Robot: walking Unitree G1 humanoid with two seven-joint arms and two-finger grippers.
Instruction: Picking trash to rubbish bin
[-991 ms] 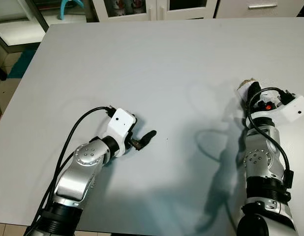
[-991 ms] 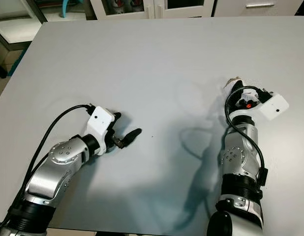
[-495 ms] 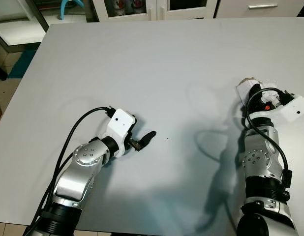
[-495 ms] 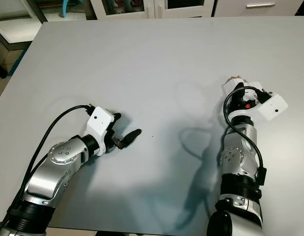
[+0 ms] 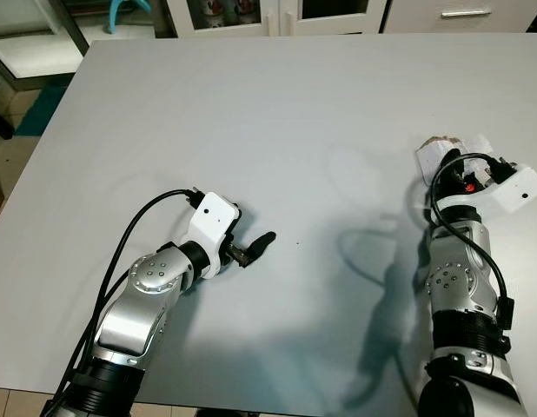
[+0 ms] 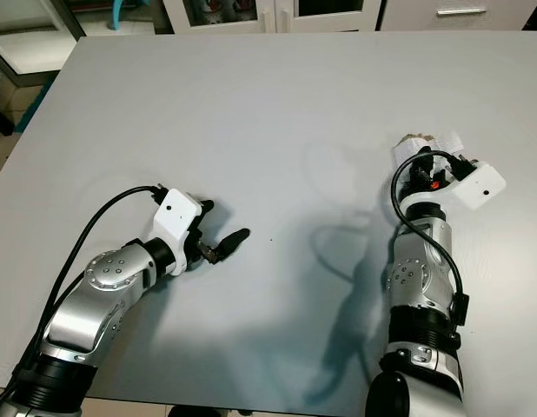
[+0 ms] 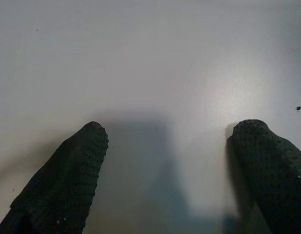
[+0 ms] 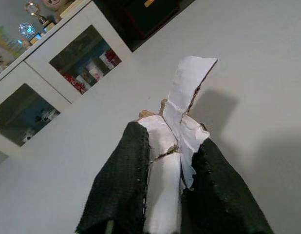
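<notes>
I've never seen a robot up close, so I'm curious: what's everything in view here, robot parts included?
table: one, pale grey, under both arms.
paper scrap: one, white with torn brown edges, gripped above the table's right side.
cabinet: one, white with glass doors, beyond the table's far edge.
drawer: one, white with a metal handle, far right.
left end effector: one, black fingers, open, low over the table's near left.
right end effector: one, black fingers, shut on the paper scrap.
</notes>
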